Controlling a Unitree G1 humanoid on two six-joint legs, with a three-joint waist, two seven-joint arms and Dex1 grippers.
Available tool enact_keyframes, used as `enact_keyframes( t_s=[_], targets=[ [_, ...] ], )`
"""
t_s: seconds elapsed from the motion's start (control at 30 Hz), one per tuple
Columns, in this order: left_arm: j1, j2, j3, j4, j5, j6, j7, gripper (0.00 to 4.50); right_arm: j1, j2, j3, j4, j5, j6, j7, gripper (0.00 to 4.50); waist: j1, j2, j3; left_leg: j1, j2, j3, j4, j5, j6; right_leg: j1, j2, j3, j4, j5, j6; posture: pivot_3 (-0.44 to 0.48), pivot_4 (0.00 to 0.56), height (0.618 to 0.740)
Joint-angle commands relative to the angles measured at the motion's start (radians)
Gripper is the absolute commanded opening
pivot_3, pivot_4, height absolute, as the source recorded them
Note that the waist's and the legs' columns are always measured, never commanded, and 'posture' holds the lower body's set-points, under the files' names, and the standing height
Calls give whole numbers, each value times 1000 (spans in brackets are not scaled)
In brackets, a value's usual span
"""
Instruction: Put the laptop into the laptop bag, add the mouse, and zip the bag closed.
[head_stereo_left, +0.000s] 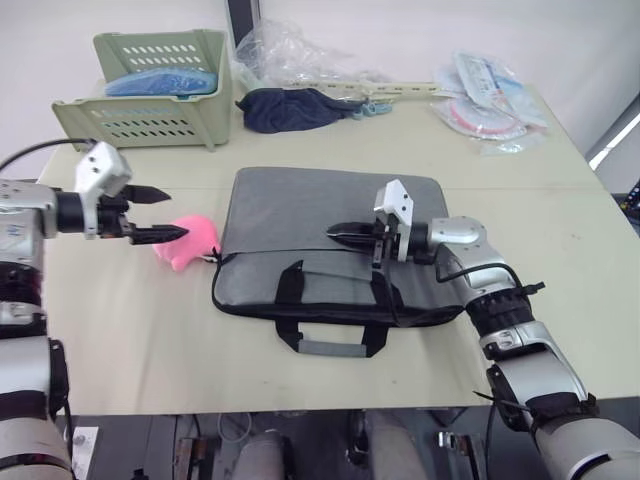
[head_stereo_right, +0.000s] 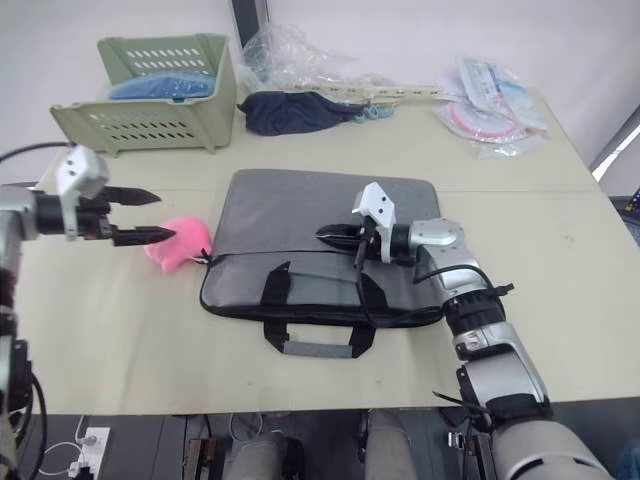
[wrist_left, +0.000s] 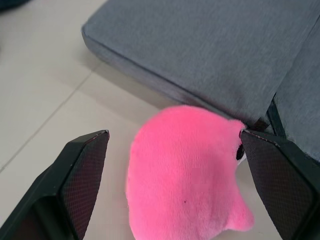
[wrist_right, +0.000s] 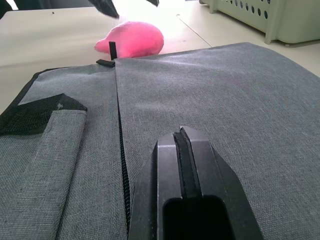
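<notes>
The grey laptop bag lies flat in the middle of the table, its black strap handles toward the near edge. My right gripper hovers low over the bag's top face with its fingers shut and nothing between them, and the black zipper runs just beside it. My left gripper is open to the left of the bag, its two fingers spread on either side of a pink soft blob. The laptop and the mouse are out of view or hidden.
A pale green basket with blue items stands at the back left. A dark navy cloth bundle and clear plastic wrapping lie behind the bag. Plastic packets sit at the back right.
</notes>
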Motion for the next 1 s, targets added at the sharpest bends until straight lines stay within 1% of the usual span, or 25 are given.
enact_keyframes(
  t_s=[0.03, 0.13, 0.17, 0.23, 0.3, 0.37, 0.4, 0.47, 0.5, 0.53, 0.67, 0.8, 1.0],
  targets=[
    [-53, -21, -25, 65, 50, -32, 4, 4500, 26, 0, 14, 9, -29, 22, 17, 28, -3, 0, 0, 0, 0, 0, 0, 0, 0, 0, 0, 0, 0, 0, 0, 0, 150, 740],
    [-58, -22, -59, 118, 97, -86, -9, 4500, 26, 1, 15, 8, -32, 23, 17, 28, -7, 0, 0, 0, 0, 0, -1, 0, 0, 0, 1, -1, 0, 0, 0, 0, 150, 740],
    [-60, -17, -58, 126, 99, -91, -13, 3992, 29, 0, 16, 7, -33, 23, 16, 0, -7, 0, 0, 0, 0, 0, -1, 0, 0, 0, 1, -1, 0, 0, 0, 0, 150, 740],
    [-67, -11, -49, 134, 95, -88, -34, 3904, 32, -2, 16, 5, -35, 24, 16, 0, -8, 0, 0, 1, 0, 0, -1, 0, 0, 0, 0, -1, 0, 0, 0, 0, 150, 740],
    [-68, 2, -41, 123, 89, -74, -68, 2908, 35, -3, 15, 8, -38, 21, 11, 0, -6, 0, 0, 0, 0, 0, -1, 0, 0, 0, 0, -1, 0, 0, 0, 0, 150, 740],
    [-61, 14, -37, 110, 88, -70, -87, 2099, 38, -3, 14, 13, -41, 17, 9, 0, -7, 0, 0, 0, 0, 0, -1, 0, 0, 0, 0, -1, 0, 0, 0, 0, 150, 740],
    [-53, 19, -34, 104, 87, -72, -91, 1598, 39, -3, 14, 17, -41, 15, 8, 0, -6, 0, 0, 0, 0, 0, -1, 0, 0, 0, 0, 0, 0, 0, 0, 0, 150, 740],
    [-32, 31, -26, 80, 81, -61, -105, 746, 43, -3, 14, 24, -44, 10, 5, 0, -7, 0, 0, 0, 1, -1, -1, 0, 0, 0, 0, -1, 0, 0, 0, 0, 150, 740],
    [-22, 36, -21, 65, 77, -52, -104, 233, 44, -3, 14, 28, -46, 8, 4, 0, -7, 0, 0, 0, 1, -1, -1, 0, 0, 0, 0, -1, 0, 0, 0, 0, 150, 740],
    [-13, 40, -15, 46, 73, -38, -101, 68, 44, -3, 16, 35, -51, 2, 1, 0, -7, 0, 0, 1, 1, 0, -1, 0, 0, 0, 0, 0, 0, 0, 0, 0, 150, 740],
    [65, 82, 14, -96, 27, 62, -147, 68, 37, 4, 16, 62, -60, -16, -13, 0, -8, 0, 0, 1, 1, -1, -1, 0, 0, 0, 0, 0, 1, 0, 0, 0, 150, 740],
    [204, 143, 42, -291, -20, 158, -181, 68, 46, 13, 29, 73, -72, -24, -9, 0, -12, 0, 0, 1, 1, -1, -1, 0, 0, 0, 0, 0, 1, 0, 0, 0, 150, 740],
    [400, 207, 101, -550, -98, 298, -163, 68, 58, 37, 40, 97, -93, -48, -29, 0, -18, -1, -1, 1, 2, -2, 0, 0, 0, 0, 1, 1, 2, 0, 0, 0, 150, 740]
  ],
)
